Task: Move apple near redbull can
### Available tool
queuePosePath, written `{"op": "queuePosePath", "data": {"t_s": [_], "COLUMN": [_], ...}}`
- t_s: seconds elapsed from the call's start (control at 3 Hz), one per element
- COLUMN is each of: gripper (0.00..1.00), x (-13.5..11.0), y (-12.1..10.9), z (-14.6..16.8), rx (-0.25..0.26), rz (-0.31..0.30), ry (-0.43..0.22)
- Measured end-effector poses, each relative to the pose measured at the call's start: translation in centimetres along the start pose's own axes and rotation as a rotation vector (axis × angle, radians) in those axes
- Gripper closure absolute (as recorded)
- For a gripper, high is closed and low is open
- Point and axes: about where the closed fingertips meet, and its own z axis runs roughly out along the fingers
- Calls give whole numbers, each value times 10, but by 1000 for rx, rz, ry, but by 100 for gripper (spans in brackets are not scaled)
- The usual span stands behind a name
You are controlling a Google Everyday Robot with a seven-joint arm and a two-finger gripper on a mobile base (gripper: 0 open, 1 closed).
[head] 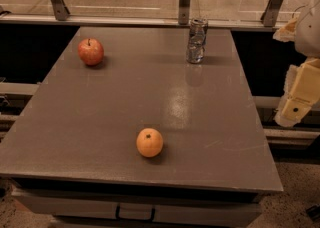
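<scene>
The red apple (90,51) with yellowish patches and a short stem sits at the far left of the grey table (150,97). The slim silver-blue redbull can (196,41) stands upright at the far middle-right of the table, well apart from the apple. My gripper (294,107) hangs at the right edge of the view, off the table's right side and above floor level. It is far from both the apple and the can and holds nothing that I can see.
A plain orange round fruit (149,142) lies near the table's front middle. A glass railing with metal posts (185,1) runs behind the table's far edge. A drawer handle (135,213) shows below the front edge.
</scene>
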Motion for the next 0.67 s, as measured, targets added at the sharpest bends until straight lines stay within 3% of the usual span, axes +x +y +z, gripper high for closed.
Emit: {"op": "queuePosePath", "data": {"t_s": [0.33,0.67], "gripper": [0,0], "x": [0,-53], "y": [0,-11], "z": [0,38], "rx": [0,-31], "rz": [0,-59], "ry": [0,-91]}}
